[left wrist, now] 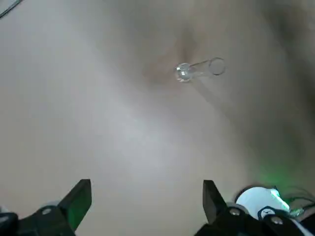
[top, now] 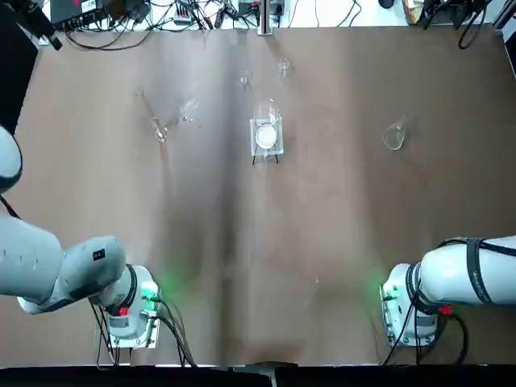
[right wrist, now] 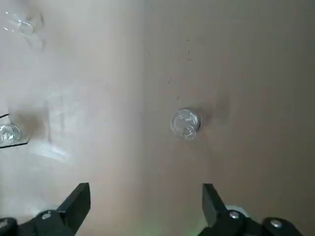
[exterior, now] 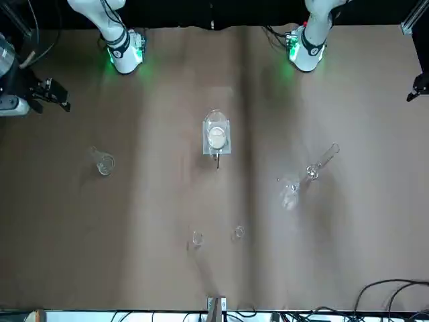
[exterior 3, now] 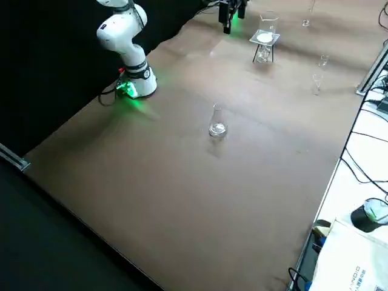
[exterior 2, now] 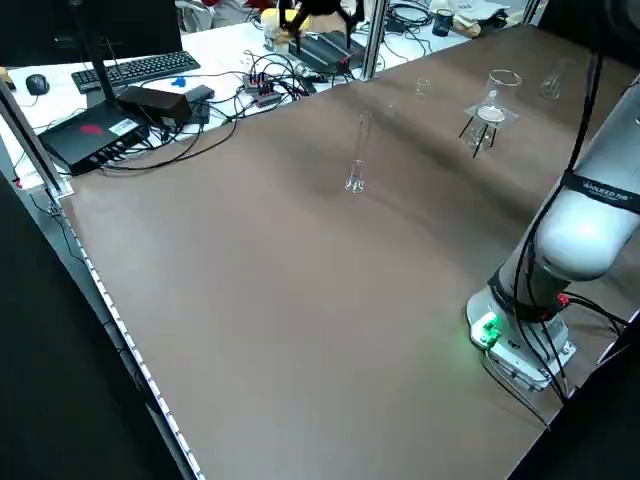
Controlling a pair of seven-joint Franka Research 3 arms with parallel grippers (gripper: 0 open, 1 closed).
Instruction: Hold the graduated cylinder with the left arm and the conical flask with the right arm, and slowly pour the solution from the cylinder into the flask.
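A: Where is the glassware?

B: The cylinder (exterior 2: 356, 152) stands upright on the table's (top: 322, 242) left half, well out from the left arm (top: 64, 270). The flask (exterior 3: 217, 121) stands upright on the right half, with a little liquid at its bottom. Between them, at mid-table, a beaker (top: 267, 121) sits on a white stand (top: 267, 139).

A: And the grippers?

B: The left gripper (left wrist: 146, 205) hangs high above the table with its fingers spread wide and nothing between them; the cylinder lies far below it. The right gripper (right wrist: 146, 205) is likewise raised, fingers wide apart and empty, with the flask almost straight beneath it.

A: Anything else on the table?

B: Two small glass pieces (exterior: 216, 236) near the far edge, well apart from the rest.
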